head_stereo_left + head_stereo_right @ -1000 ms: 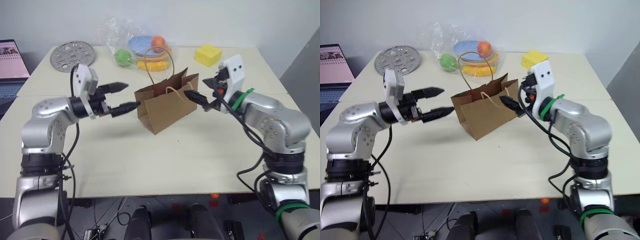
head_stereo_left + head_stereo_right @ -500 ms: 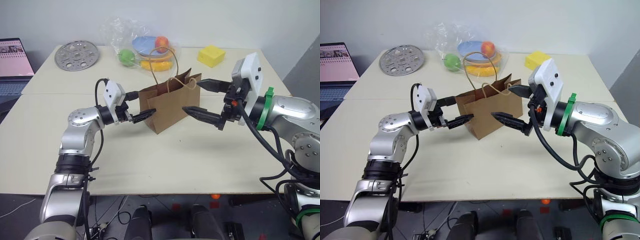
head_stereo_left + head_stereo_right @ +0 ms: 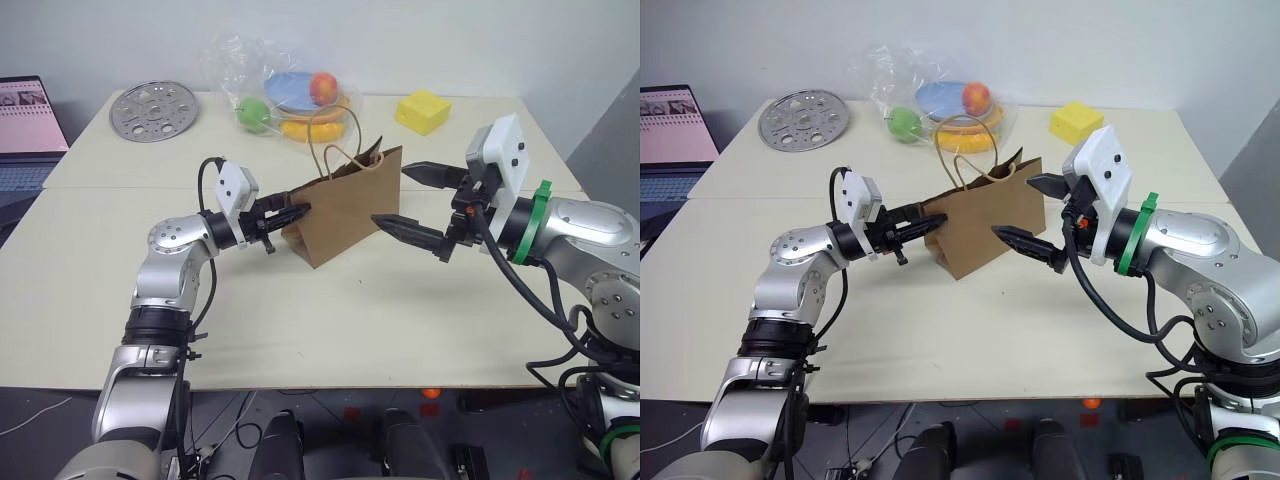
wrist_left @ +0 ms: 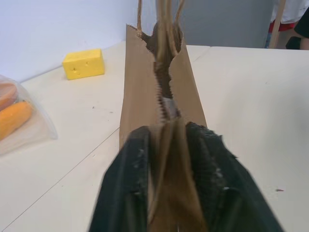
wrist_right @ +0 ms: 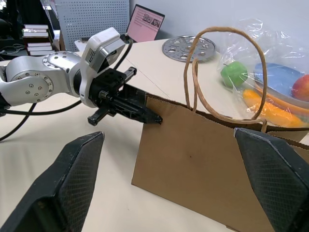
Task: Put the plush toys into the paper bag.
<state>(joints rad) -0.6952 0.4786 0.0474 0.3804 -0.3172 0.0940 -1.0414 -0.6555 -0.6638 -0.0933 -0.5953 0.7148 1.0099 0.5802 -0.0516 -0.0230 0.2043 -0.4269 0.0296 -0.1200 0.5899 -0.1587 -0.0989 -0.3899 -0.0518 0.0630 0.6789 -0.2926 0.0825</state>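
You see the brown paper bag standing mid-table. Your left gripper pinches the bag's left edge, fingers pressed together on the paper. Your right gripper hovers just right of the bag, fingers spread wide. Far behind sit a clear plastic bag of fruit and a yellow block.

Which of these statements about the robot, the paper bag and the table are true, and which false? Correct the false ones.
1. The left gripper is shut on the paper bag's edge. True.
2. The right gripper holds a bag handle. False: it is open, beside the bag, holding nothing.
3. The yellow block lies inside the clear plastic bag. False: it sits apart on the table.
4. A perforated metal disc lies near the laptop. True.
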